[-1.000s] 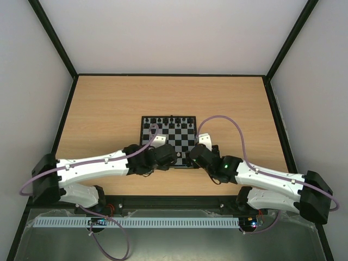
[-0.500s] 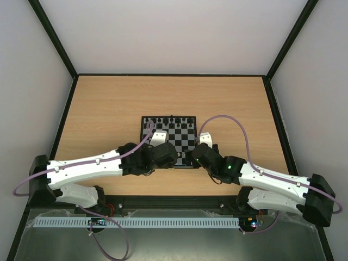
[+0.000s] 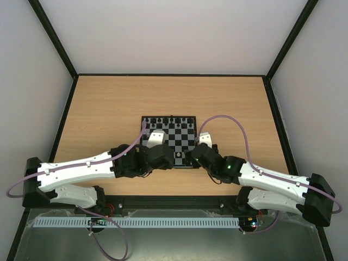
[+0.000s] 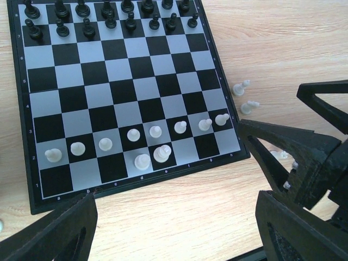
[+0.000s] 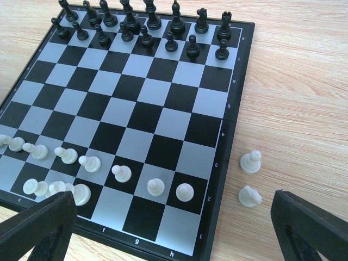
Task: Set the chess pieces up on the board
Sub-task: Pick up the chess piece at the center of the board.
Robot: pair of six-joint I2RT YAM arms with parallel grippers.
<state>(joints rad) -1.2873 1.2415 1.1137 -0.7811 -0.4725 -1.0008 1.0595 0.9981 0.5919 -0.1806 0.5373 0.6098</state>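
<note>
The board (image 3: 173, 132) lies at mid-table, with black chess pieces (image 5: 147, 23) filling its two far rows. A line of white pawns (image 4: 155, 131) crosses the near side, and two bigger white pieces (image 4: 162, 153) stand in the nearest row. My left gripper (image 4: 174, 223) hangs open over bare wood just short of the board's near edge, holding nothing. My right gripper (image 5: 174, 234) is open and empty above the near right corner. Two white pieces (image 5: 250, 161) stand on the wood right of the board, just ahead of its right finger (image 5: 310, 228).
The right arm's black fingers (image 4: 293, 141) reach in close beside the board's near right corner (image 4: 239, 152), partly covering more loose white pieces there. The two gripper heads (image 3: 176, 155) sit close together at the board's near edge. Black-framed walls bound the table.
My left gripper has opened wider and drawn back toward the near left, uncovering a white piece in the second-nearest row. The right gripper has stayed in about the same place, still open.
</note>
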